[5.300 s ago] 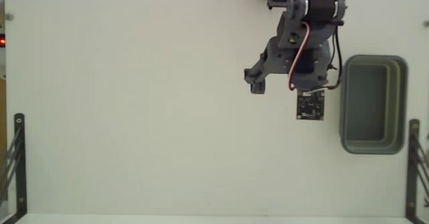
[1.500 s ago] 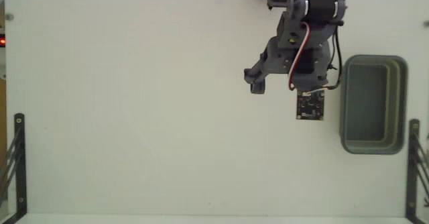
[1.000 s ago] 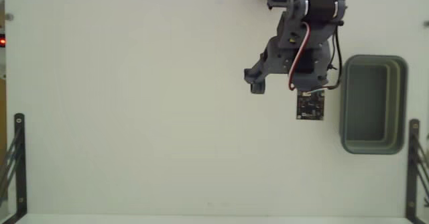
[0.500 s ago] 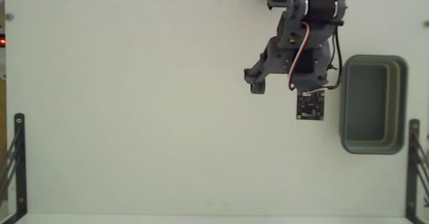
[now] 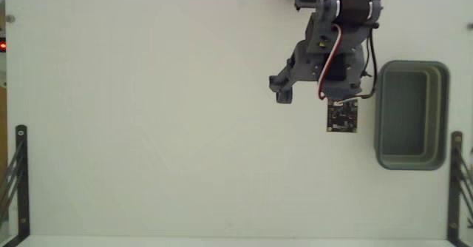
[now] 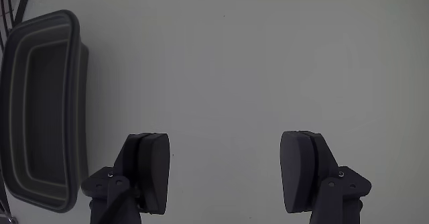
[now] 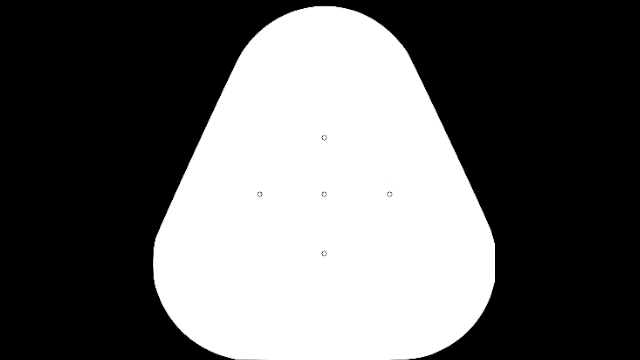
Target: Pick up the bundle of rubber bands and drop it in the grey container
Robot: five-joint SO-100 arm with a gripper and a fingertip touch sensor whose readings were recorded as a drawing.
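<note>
The grey container stands at the right of the white table in the fixed view, and its hollow holds nothing I can see. It lies at the left edge of the wrist view as the grey container. My arm reaches in from the top, just left of the tub. In the wrist view my gripper is open wide, its two dark fingers hanging over bare table with nothing between them. The bundle of rubber bands is out of view in both views.
A small black circuit board sits on the arm's wrist, beside the tub. Black metal brackets stand at the lower left and lower right table edges. A red light glows at the left edge.
</note>
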